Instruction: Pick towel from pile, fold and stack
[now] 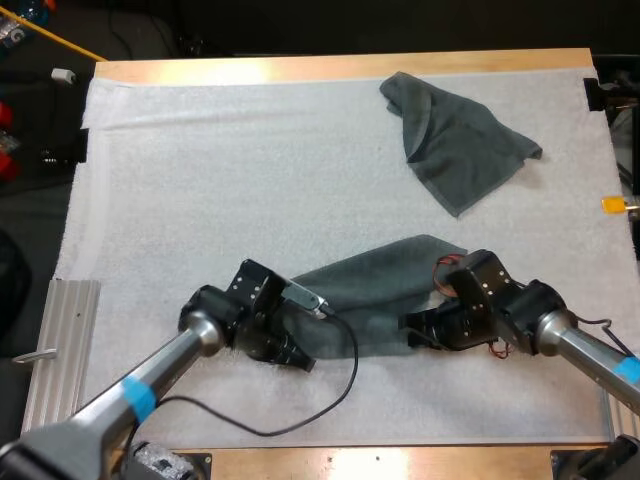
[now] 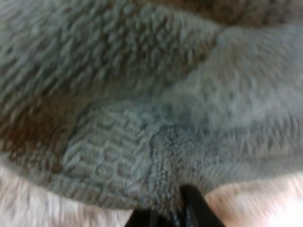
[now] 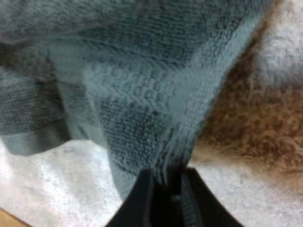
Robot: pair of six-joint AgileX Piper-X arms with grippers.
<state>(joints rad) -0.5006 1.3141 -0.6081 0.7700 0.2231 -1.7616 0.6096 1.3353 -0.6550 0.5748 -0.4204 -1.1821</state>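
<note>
A dark grey-green towel (image 1: 372, 290) lies stretched across the near middle of the white mat, between my two grippers. My left gripper (image 1: 298, 358) is at its near left end and is shut on the towel's edge (image 2: 165, 189). At the towel's right end my right gripper (image 1: 412, 336) is also shut on the cloth, and its black fingers (image 3: 142, 198) pinch a fold of the towel (image 3: 142, 99) from both sides. A second towel (image 1: 455, 140) lies crumpled at the far right of the mat.
The white mat (image 1: 220, 180) covers most of the wooden table. A ribbed metal plate (image 1: 60, 340) lies off the mat's left edge. The left and far-middle mat is bare.
</note>
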